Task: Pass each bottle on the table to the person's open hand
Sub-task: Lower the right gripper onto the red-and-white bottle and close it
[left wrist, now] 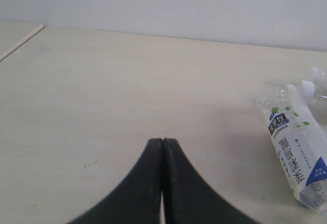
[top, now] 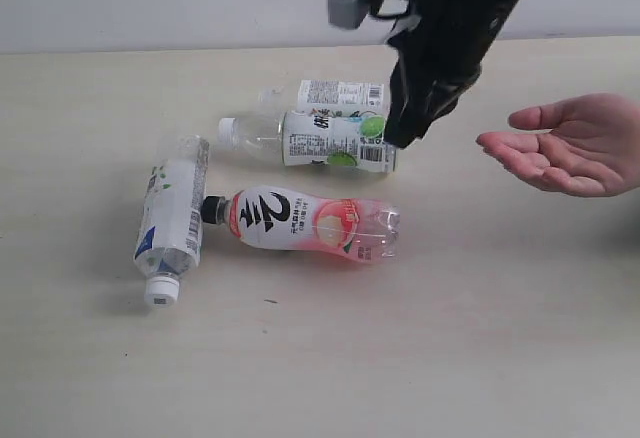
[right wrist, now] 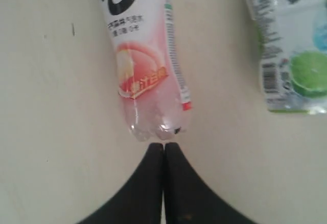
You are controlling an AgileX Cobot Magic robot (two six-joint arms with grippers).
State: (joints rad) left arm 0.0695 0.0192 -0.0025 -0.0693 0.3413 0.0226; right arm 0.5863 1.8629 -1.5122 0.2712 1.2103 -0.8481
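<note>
Pink bottle (top: 310, 223): lying on its side near the middle of the surface (top: 480, 348). Its black cap points to the left of the exterior view and its base points toward the person's side.
Handling: probably light. The thin clear plastic should give under a hard squeeze, and the smooth round body will likely roll or slip away if nudged off-centre. I cannot tell how full it is.
Where to take hold: across the labelled middle of the body, square to its long axis. The cap end is too narrow and the ribbed base too slick.
Nearest neighbours: the white-label bottle (top: 170, 220) lies crosswise at the cap end, touching it or just beside it. The lime-label bottle (top: 315, 138) lies behind, apart from it. The rear bottle (top: 335, 93) is tucked against the lime-label one.
Right tool (right wrist: 163, 148): closed with its fingers pressed together and holding nothing. It hangs above the surface with its tips just short of the pink bottle's base.
Left tool (left wrist: 162, 143): closed and empty, over bare surface, with the white-label bottle off to one side.
Open hand (top: 570, 143): palm up at the right edge, well apart from every bottle.
What the grasp calls for: the right tool must spread before coming down over the body, and the squeeze should be gentle.
</note>
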